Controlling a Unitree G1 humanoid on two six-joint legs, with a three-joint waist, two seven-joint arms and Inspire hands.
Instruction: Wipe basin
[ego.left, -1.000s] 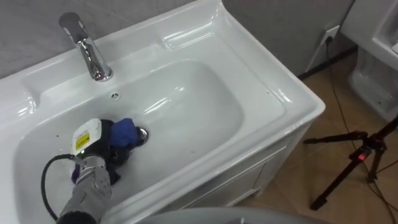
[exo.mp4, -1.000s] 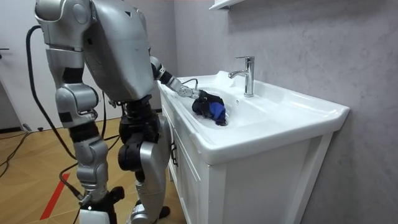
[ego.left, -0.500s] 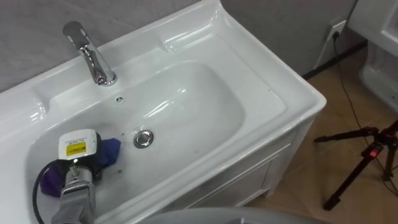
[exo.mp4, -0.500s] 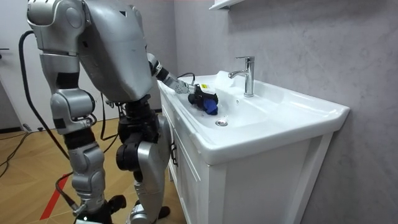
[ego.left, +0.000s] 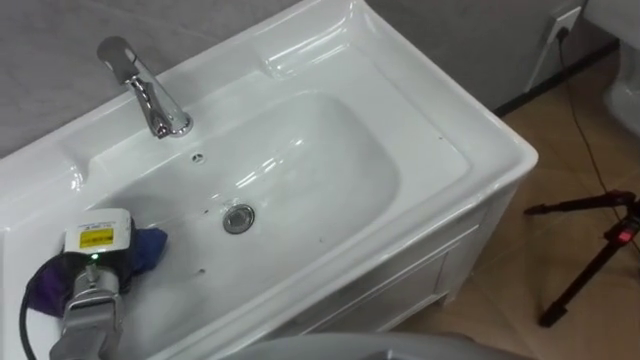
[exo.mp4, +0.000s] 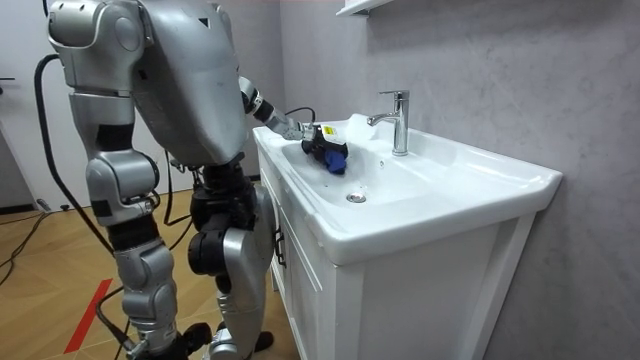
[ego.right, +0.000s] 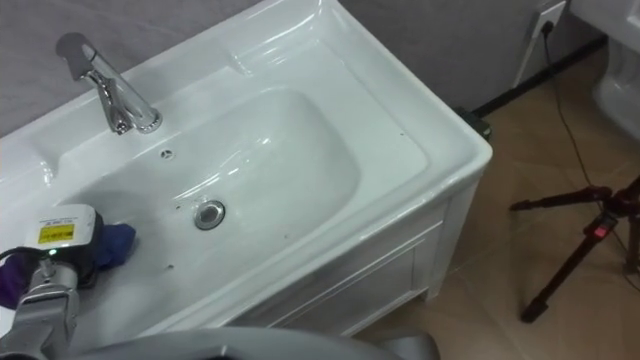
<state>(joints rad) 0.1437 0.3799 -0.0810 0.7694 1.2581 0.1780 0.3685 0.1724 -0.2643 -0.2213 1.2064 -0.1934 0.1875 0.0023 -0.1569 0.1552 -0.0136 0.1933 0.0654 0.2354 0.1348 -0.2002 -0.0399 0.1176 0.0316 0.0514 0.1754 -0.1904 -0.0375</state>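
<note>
Blue cloth (ego.left: 148, 250) is bunched at the left hand, at the basin's near left end, about 8 o'clock from the drain (ego.left: 238, 217) and apart from it. A purple fold of the cloth shows on the far-left side of the wrist.

Left hand (ego.left: 100, 262) is on the cloth, forearm coming in from 7 o'clock. Its back and its tag cover the rest, so I cannot tell whether it is flat on the cloth or gripping it. In the room view the same hand is at the cloth inside the bowl, well short of the tap.

Right hand (exo.mp4: 140, 198) hangs low at the robot's side on the room view's left; its state is not readable.

Robot stands upright at the front of the white cabinet (exo.mp4: 330, 300), torso close to the basin's front rim.

Drain sits near the middle of the bowl, metal, round. Overflow hole (ego.left: 198, 157) is at 11 o'clock from the drain, on the back slope. Chrome tap (ego.left: 150, 95) stands beyond it on the rear ledge, at 11 o'clock again, spout reaching toward the bowl.

Grey wall runs behind the ledge. Off the basin's right end, at 3 to 4 o'clock, a black tripod (ego.left: 600, 250) stands on the wooden floor; a wall socket (ego.left: 565, 20) with a cable shows at 2 o'clock.
</note>
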